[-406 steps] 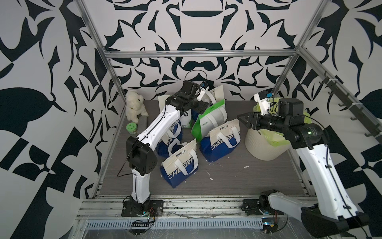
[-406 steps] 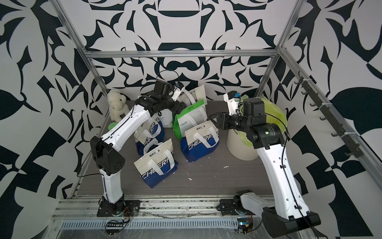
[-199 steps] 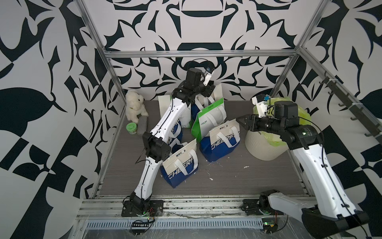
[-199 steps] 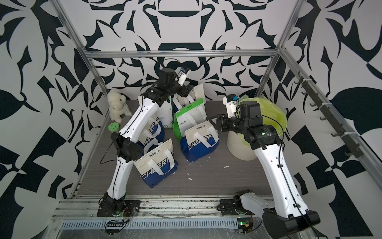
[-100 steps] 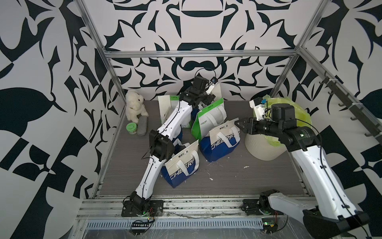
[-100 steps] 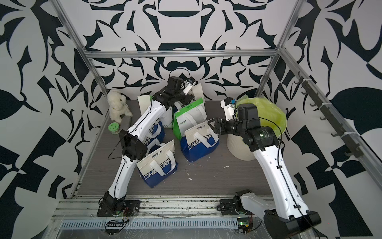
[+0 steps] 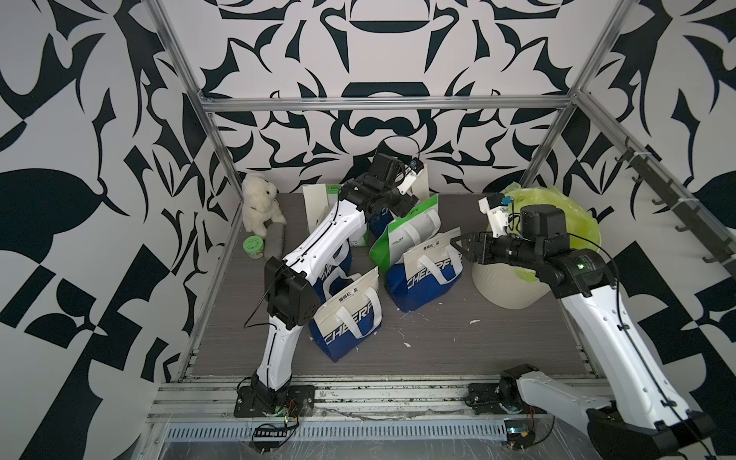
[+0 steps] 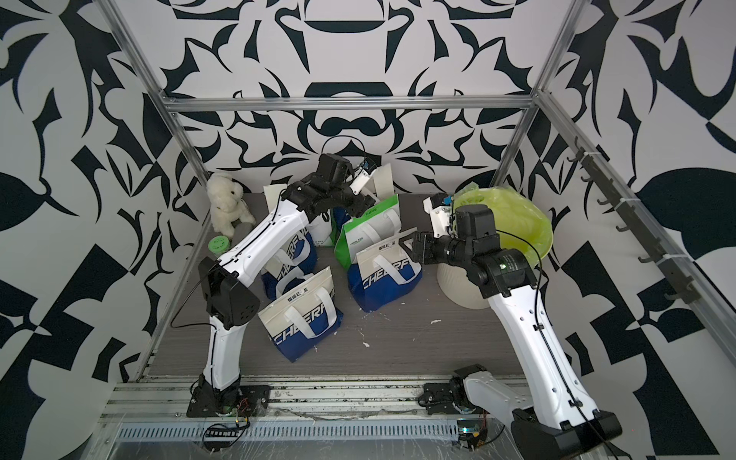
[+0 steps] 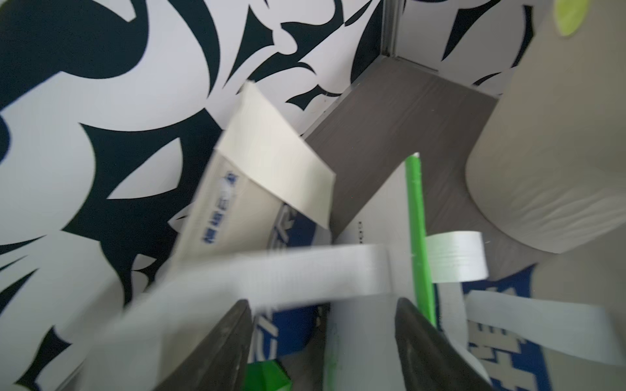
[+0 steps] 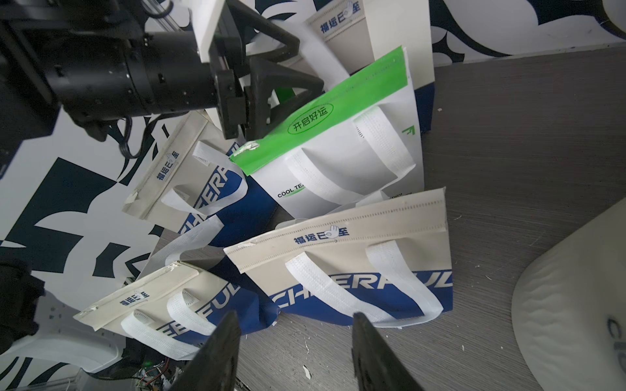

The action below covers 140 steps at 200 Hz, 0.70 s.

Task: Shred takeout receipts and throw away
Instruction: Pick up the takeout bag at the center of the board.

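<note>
CHEERFUL reads across the blue-and-white bags (image 10: 355, 291), COOL TEA on the green-and-white bag (image 10: 338, 159). Left hand (image 9: 323, 304) spread wide, gripping nothing — a white bag handle is just beyond its fingertips. Right hand (image 10: 295, 316) partly spread, empty — a CHEERFUL face right ahead of it.

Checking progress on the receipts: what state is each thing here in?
left gripper, fingers open
right gripper, fingers open, empty
green-and-white bag, tilted, top closed
front blue-and-white bag, standing, top closed
bin, upright, open-topped, green liner in
</note>
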Tool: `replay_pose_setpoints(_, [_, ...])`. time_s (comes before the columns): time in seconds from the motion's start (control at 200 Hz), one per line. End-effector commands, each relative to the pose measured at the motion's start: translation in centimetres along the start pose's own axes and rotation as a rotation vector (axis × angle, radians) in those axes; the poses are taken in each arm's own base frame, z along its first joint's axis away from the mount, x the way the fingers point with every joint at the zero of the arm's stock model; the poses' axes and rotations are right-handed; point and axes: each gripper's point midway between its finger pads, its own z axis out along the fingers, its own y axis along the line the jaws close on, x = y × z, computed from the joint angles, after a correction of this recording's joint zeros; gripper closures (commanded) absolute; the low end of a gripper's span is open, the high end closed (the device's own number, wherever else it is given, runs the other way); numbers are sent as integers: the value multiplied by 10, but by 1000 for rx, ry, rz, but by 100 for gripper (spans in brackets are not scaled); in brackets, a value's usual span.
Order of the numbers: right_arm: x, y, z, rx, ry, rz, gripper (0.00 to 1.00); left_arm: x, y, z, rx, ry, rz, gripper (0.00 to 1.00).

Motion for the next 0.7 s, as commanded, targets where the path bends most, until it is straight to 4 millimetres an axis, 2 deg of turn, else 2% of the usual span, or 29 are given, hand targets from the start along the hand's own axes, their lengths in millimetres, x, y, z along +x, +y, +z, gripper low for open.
replay_pose_setpoints(0.0, [-9,8,-9,-15,-53,-20,47,-1,-28,-13,131,-7,-121,31])
replay_pose_setpoints(0.165, [-9,10,-12,-19,-56,-24,47,-10,-38,-21,196,-58,-220,32])
replay_pose_setpoints(0.24, [-9,11,-13,-20,-55,-26,47,-18,-34,-24,178,-92,-217,27])
replay_pose_setpoints(0.345, [-8,11,-15,-17,-56,-35,47,-31,-6,-29,74,-133,-184,20])
replay_pose_setpoints(0.505, [-7,10,-18,-2,-50,-49,47,-53,51,-41,-38,-173,-169,16])
replay_pose_setpoints(0.62, [-5,8,-19,11,-43,-61,46,-47,68,-33,-108,-118,-42,16])
replay_pose_setpoints(0.64, [-5,7,-19,14,-40,-63,46,-45,70,-31,-119,-109,-20,12])
replay_pose_setpoints(0.695, [-3,6,-18,20,-35,-66,46,-38,80,-24,-162,-81,19,10])
